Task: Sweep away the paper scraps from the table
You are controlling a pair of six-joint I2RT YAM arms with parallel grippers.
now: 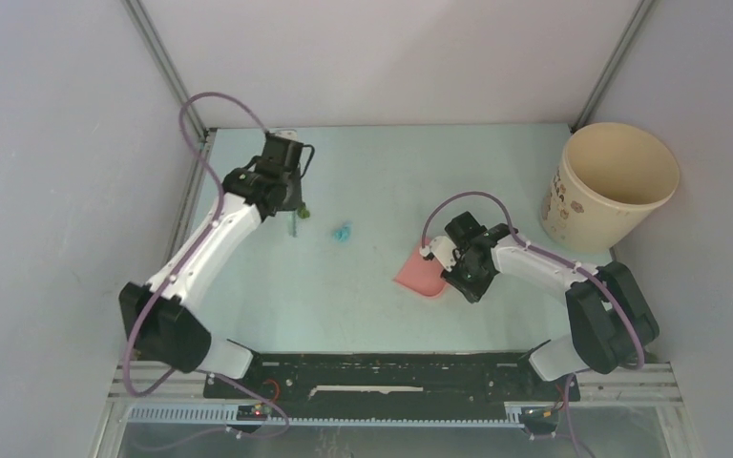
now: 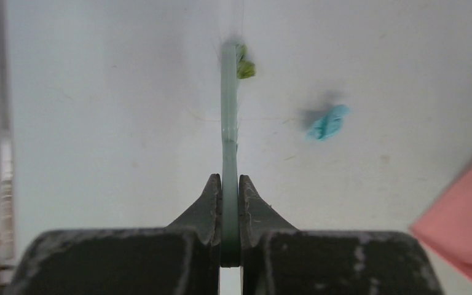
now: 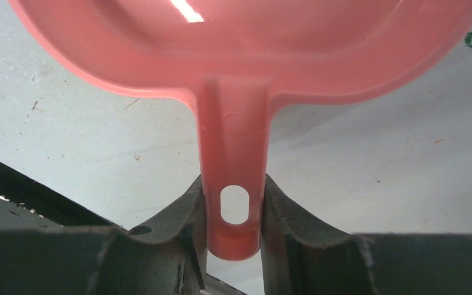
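paper scraps (image 1: 342, 232): 2 | dustpan (image 1: 420, 274): 1 | brush (image 2: 228, 123): 1 | bin (image 1: 611, 186): 1

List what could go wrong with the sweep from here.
1. The green scrap sits beside the tip of the brush held in the left gripper; it may slip round the end.
2. The light blue scrap lies apart from the dustpan; a hard stroke may flick it past.
3. The right gripper clamps only the dustpan's narrow handle; a push may twist it.
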